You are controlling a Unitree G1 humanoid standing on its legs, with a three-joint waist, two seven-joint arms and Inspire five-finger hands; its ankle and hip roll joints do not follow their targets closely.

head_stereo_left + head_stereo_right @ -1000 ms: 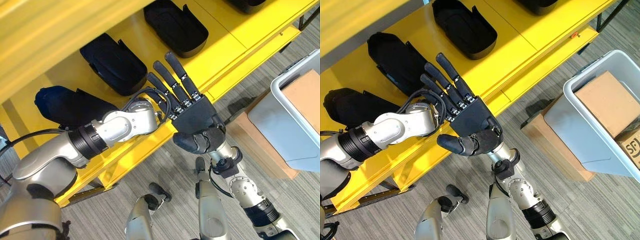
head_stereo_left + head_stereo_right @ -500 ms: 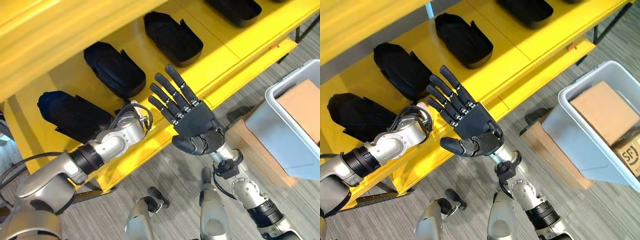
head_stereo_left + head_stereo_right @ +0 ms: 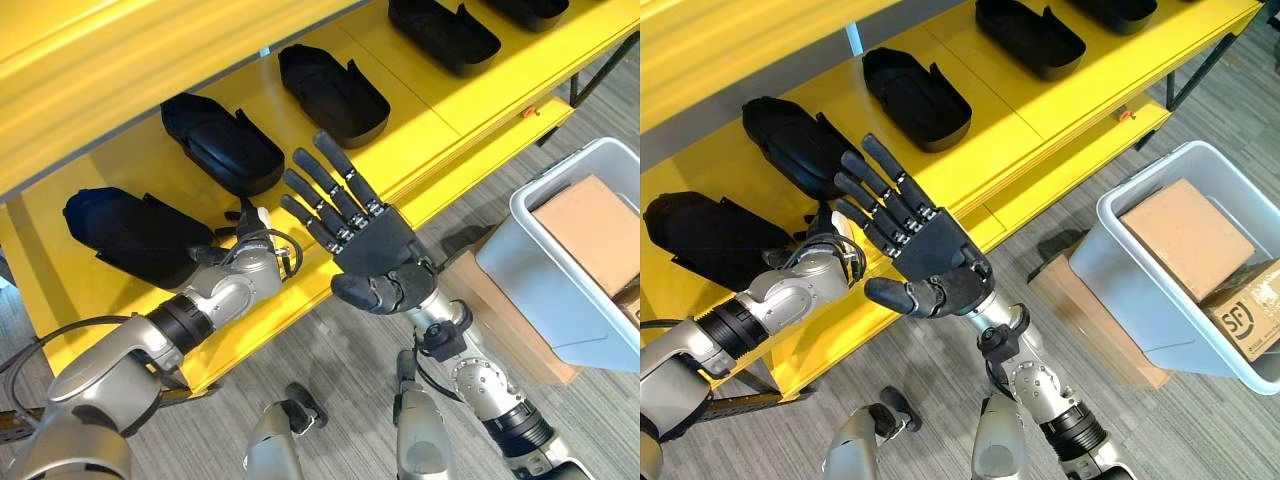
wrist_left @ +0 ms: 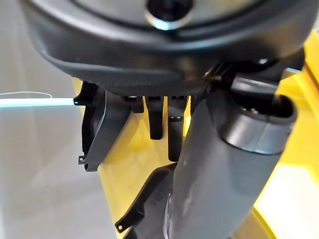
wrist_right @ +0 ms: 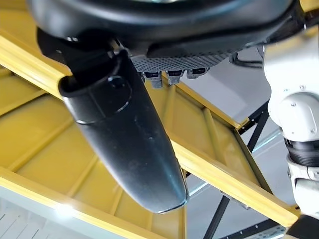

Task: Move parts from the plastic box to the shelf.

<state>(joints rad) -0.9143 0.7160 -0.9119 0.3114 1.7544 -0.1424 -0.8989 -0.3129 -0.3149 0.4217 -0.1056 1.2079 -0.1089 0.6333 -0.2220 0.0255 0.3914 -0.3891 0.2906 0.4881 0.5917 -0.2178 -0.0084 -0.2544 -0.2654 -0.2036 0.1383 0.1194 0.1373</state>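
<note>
The right hand (image 3: pixel 930 262) is raised before the yellow shelf (image 3: pixel 1040 110), fingers straight and spread, empty; the left hand (image 3: pixel 245 232) hovers over the shelf beside black parts (image 3: pixel 220 142), its fingers open. A printed carton (image 3: pixel 1248 318) lies in the grey plastic box (image 3: pixel 1120 250).

- The dark right hand (image 3: pixel 375 255) is raised on its silver-grey arm, fingers straight and spread, thumb folded across below the palm; it holds nothing.
- The dark left hand (image 3: pixel 243 232), with a white thumb cover, reaches forward from its silver-grey arm; its fingers are open.
</note>
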